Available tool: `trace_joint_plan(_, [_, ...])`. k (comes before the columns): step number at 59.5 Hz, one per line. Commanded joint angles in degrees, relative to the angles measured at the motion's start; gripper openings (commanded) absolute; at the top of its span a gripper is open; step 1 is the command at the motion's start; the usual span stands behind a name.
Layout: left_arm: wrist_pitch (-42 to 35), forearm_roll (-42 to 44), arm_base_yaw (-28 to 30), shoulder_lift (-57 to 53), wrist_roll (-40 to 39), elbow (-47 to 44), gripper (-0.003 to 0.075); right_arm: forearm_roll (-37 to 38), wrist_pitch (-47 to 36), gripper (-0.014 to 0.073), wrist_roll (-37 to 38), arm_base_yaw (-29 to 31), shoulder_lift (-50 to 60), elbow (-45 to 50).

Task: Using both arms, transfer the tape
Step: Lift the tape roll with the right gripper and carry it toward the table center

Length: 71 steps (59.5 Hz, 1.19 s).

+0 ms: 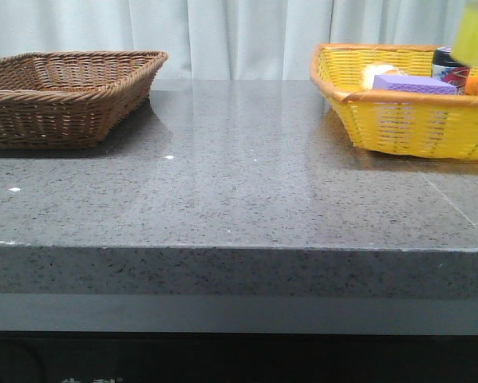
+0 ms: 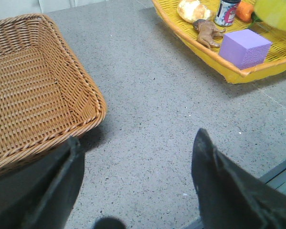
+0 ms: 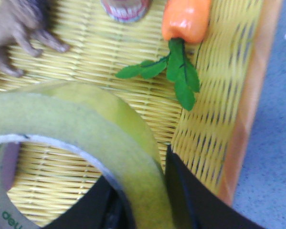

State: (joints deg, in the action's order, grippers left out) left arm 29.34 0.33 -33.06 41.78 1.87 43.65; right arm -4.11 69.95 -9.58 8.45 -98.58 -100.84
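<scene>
One stiff, light tape [image 3: 85, 129] roll hangs pinched through its wall in our right claw [image 3: 143, 200]; our left claw [image 2: 138, 181] gapes wide.

My left gripper [image 2: 138, 186] hangs above the desk [image 2: 147, 124] with its two black fingers [image 2: 219, 186] spread wide apart and nothing between them. My right gripper [image 3: 143, 200] is clamped on the tape [image 3: 85, 119]: one finger [image 3: 181, 191] presses the outside of the roll's wall and the other sits inside the core, and the roll hangs lifted above the yellow basket [image 3: 219, 95]. Neither of my arms shows in the front view.
</scene>
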Motion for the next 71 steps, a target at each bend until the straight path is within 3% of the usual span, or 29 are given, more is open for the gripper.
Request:
trace_joint_plan(1, [-4.0,-0.3,-0.4,0.0,0.0,1.4,0.0479,-1.6,-3.3,0.0158,-0.6,-1.5,6.7,-2.0])
trace_joint_plan(18, [-4.0,-0.3,-0.4,0.0,0.0,1.4,0.0479,-3.2,-6.8,0.0158,-1.0,-17.3,11.4,-2.0])
trace_joint_plan(29, [-4.0,-0.7,-0.4,0.0,0.0,1.4,0.0479,-2.3,-11.0,0.0158,-1.0,-29.9,8.9,-2.0])
trace_joint_plan(40, [-4.0,-0.8,-0.4,0.0,0.0,1.4,0.0479,2.0,-12.8,0.0158,-1.0,-38.3,2.8,-4.0])
trace_joint_plan(52, [-4.0,-0.8,-0.4,0.0,0.0,1.4,0.0479,6.6,-8.1,0.0158,-1.0,-42.3,-6.6,-11.7])
trace_joint_plan(71, [-4.0,-0.8,-0.4,0.0,0.0,1.4,0.0479,11.1,-1.1,0.0181,-1.0,-42.5,-16.5,-18.9])
